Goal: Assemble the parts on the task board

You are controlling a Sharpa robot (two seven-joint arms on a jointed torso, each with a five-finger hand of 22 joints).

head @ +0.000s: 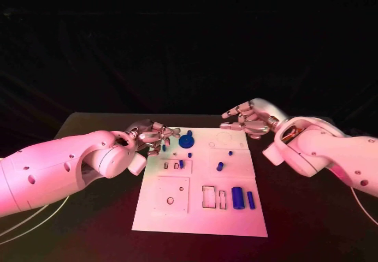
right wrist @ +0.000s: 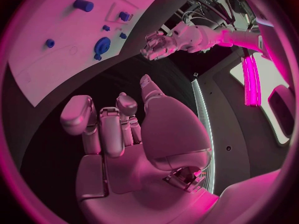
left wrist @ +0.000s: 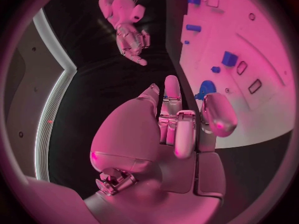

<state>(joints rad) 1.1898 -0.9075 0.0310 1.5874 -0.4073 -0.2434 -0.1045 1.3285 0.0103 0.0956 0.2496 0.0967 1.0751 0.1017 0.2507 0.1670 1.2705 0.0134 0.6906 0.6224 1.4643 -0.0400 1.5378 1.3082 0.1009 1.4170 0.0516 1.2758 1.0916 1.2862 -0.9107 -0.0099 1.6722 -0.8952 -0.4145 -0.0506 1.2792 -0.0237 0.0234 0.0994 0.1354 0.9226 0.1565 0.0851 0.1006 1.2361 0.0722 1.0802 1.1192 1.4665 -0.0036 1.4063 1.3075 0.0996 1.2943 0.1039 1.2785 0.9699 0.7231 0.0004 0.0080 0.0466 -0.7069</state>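
The white task board (head: 201,215) lies in the middle of the black table. A blue gear (head: 187,141) sits near its far edge, with small blue pegs (head: 220,166) mid-board and two blue cylinders (head: 237,195) nearer me. My left hand (head: 153,136) hovers over the board's far left corner, just left of the gear (left wrist: 206,88), its fingers (left wrist: 171,97) loosely bent and apart with nothing in them. My right hand (head: 248,120) hangs above the far right corner, empty too, fingers (right wrist: 102,127) half curled. The gear (right wrist: 101,46) lies to the left of it.
Rectangular and round recesses (head: 208,196) mark the board's near half, beside the cylinders. Black table (head: 315,218) surrounds the board on all sides. The right wrist view shows the left hand (right wrist: 159,46) across the board (right wrist: 56,50); the left wrist view shows the right hand (left wrist: 131,37).
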